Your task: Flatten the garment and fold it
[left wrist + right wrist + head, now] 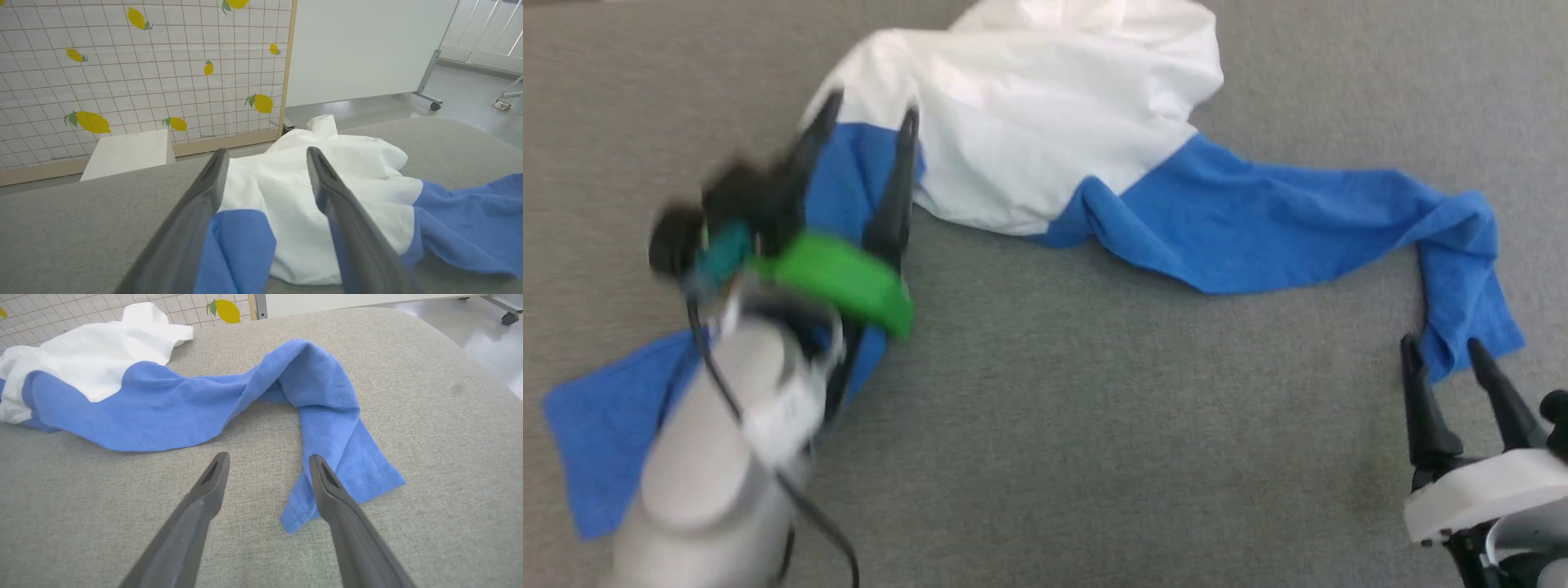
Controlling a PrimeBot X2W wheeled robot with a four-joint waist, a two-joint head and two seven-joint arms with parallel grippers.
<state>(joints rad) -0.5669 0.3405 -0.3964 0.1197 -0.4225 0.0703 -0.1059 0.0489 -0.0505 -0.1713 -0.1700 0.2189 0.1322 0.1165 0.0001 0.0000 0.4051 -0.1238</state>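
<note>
The garment [1013, 163] lies crumpled on the grey tabletop [1045, 425], not yet flat. Its white body [1054, 82] is bunched up against the far edge, and two blue sleeves trail away from it. The right sleeve [1298, 220] runs out toward the right edge and doubles back on itself, so its cuff [347, 486] ends near the near-right corner. The left sleeve [596, 433] spreads toward the near-left corner.

The left tool [872, 108] hovers with its jaws spread wide over the seam where blue shoulder meets white. In the left wrist view cloth lies beneath and between the fingers but nothing is pinched, so it is released and empty. The right tool [1441, 343] is likewise spread and empty, with one finger overlapping the cuff's hem in the right wrist view.

This looks like the flattening stage. Each tool sits by its own sleeve, likely so the sleeves can be drawn outward and the bunched body pulled smooth before any fold. The thin knit will probably drag and wrinkle unless both sides are tensioned together.
</note>
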